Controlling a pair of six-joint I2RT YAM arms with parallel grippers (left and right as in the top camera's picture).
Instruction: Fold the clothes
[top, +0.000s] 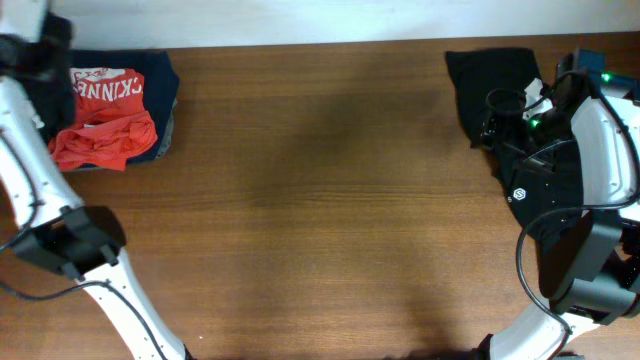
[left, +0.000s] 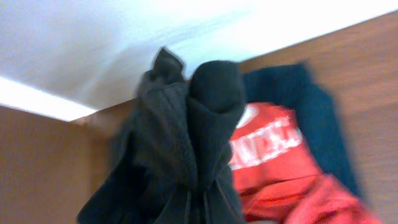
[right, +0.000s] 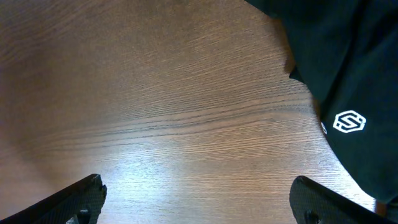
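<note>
Dark shirt (left: 180, 162) hides L pincer (top: 30, 50), prob. gripped, red shirt (left: 267, 149) behind, R pincer (right: 199, 196) spread by logo shirt (right: 348, 74)

Black shirt (top: 478, 75), white logo (right: 349, 121), rumpled far right; dark shirt (left: 180, 155) bunched far left.

Overhead: fixed high, looking straight down. The full width of the brown worktop (top: 320, 200) is in frame, with a pale wall (top: 300, 20) strip along the top edge. Distant, so things read small.

Left wrist: close and blurred, tilted up toward the worktop's far edge and the wall. Dark cloth (left: 180, 155) fills the centre. The red shirt (left: 267, 149) behind it is shared with overhead, upper left (top: 105, 115).

Right wrist: very near the wood, facing down. The right hand (right: 202, 200) shows only as two dark fingertips (right: 84, 198) in the lower corners. The black shirt (right: 348, 56) with its white logo (right: 349, 121) is shared with overhead, right side (top: 519, 195).
</note>
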